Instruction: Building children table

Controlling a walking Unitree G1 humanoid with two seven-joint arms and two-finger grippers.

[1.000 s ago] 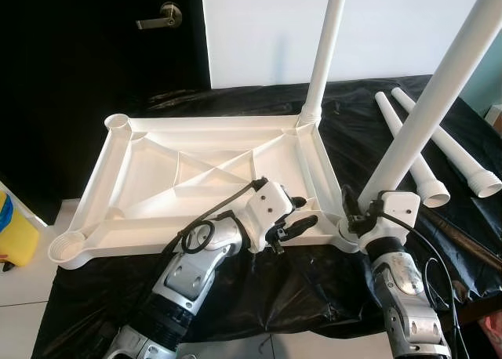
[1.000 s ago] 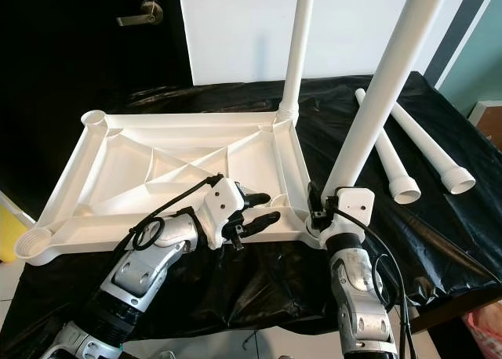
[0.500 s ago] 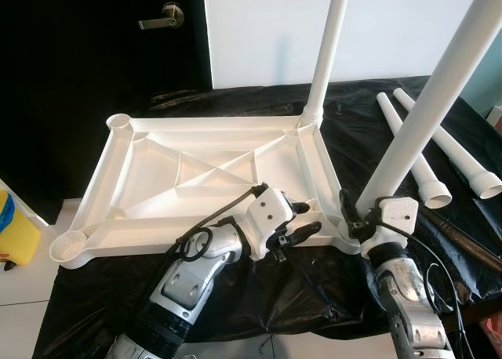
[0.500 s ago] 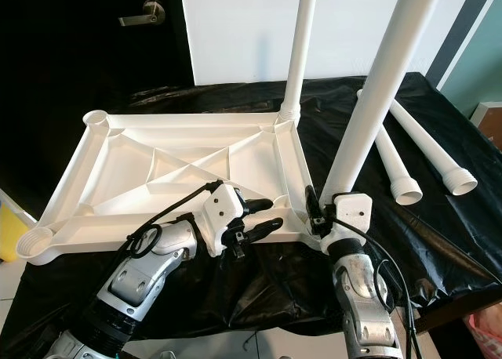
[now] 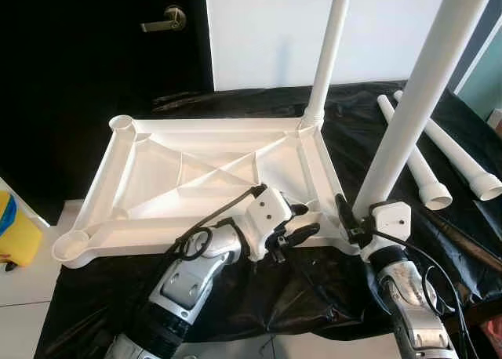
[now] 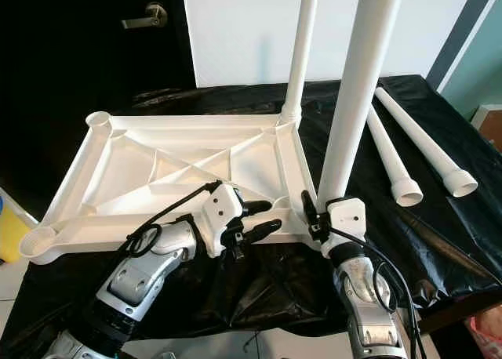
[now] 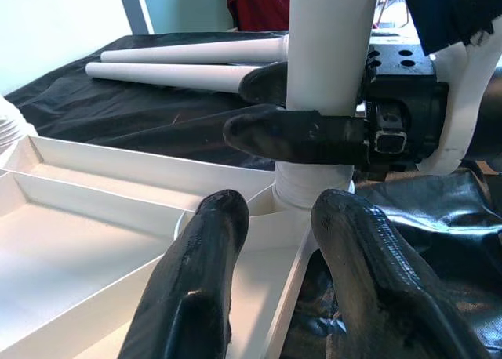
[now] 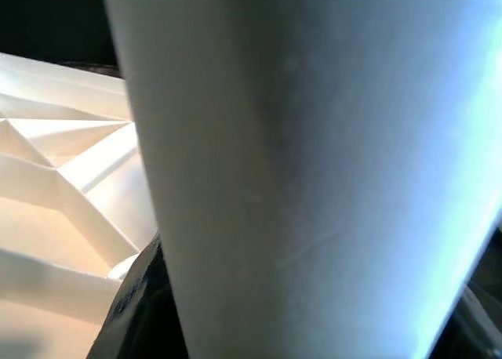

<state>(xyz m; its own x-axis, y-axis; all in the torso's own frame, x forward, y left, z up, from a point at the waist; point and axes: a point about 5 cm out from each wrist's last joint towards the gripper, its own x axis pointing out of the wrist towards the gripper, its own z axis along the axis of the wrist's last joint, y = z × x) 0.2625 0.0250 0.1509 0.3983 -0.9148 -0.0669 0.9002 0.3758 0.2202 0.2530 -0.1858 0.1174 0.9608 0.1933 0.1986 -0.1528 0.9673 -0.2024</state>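
The white tabletop (image 5: 196, 179) lay upside down on a surface draped in black plastic sheeting (image 5: 369, 124), its ribbed underside facing up. One white leg (image 5: 329, 53) stood upright in the far right corner socket. A second leg (image 6: 357, 85) stood in the near right corner socket, nearly upright with a slight lean.

The right gripper (image 6: 318, 218) was clamped around the base of this near leg just above the socket; in the left wrist view its black fingers (image 7: 290, 132) wrapped the tube from either side, touching it. The right wrist view was taken up by the leg's white surface close against the camera, with the tabletop's ribs behind it.

The left gripper (image 5: 294, 230) rested at the near edge of the tabletop, just beside that same corner. Its two fingers (image 7: 196, 273) were spread a little apart, holding nothing, their tips pointing toward the socket and lying over the tabletop's rim; whether they pressed on the rim could not be told.

Two spare legs (image 5: 427, 155) lay side by side on the sheeting to the right, well apart from the tabletop. The two left corner sockets (image 5: 121, 124) stood unfilled. A dark door with a lever handle (image 5: 165, 18) stood behind, and a yellow object (image 5: 16, 237) sat on the floor at the left.
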